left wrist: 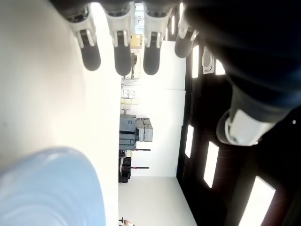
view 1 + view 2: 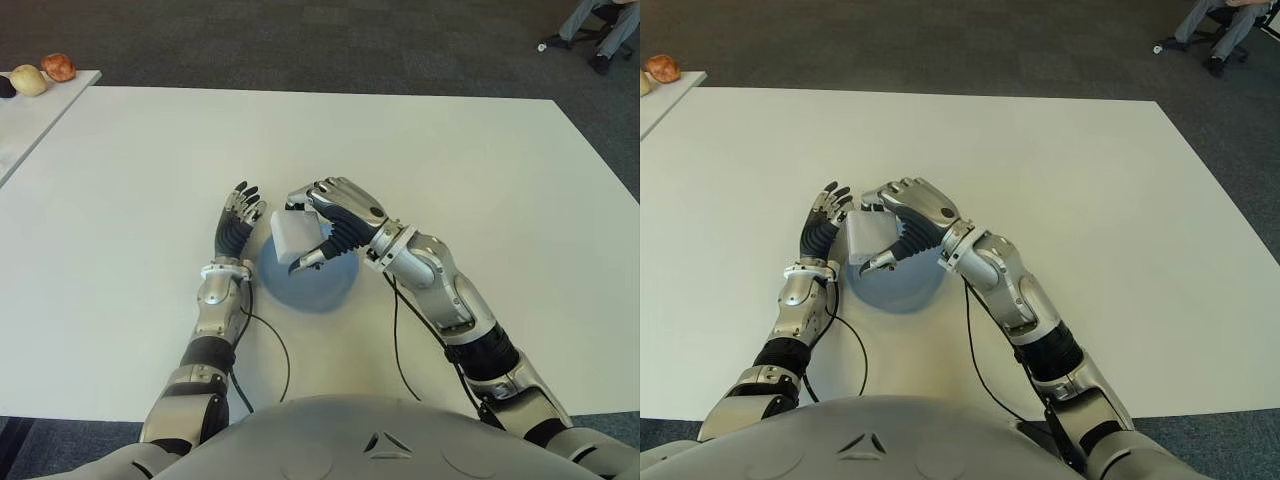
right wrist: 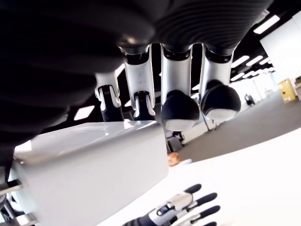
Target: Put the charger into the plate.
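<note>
My right hand [image 2: 318, 228] is shut on a white block-shaped charger [image 2: 296, 236], holding it just above the far left part of a round blue plate [image 2: 320, 286] on the white table. The right wrist view shows the charger [image 3: 89, 165] pinched between the thumb and the fingertips [image 3: 181, 110] curled over its top. My left hand [image 2: 237, 222] shows just left of the plate with its fingers spread and nothing in them; the plate's rim [image 1: 51, 188] appears close by in the left wrist view.
The white table [image 2: 450, 160] stretches wide on all sides. A second table at the far left carries a few pieces of fruit [image 2: 45, 72]. A seated person's legs [image 2: 600, 30] show at the far right on the dark carpet. Thin cables [image 2: 270, 345] trail from both wrists.
</note>
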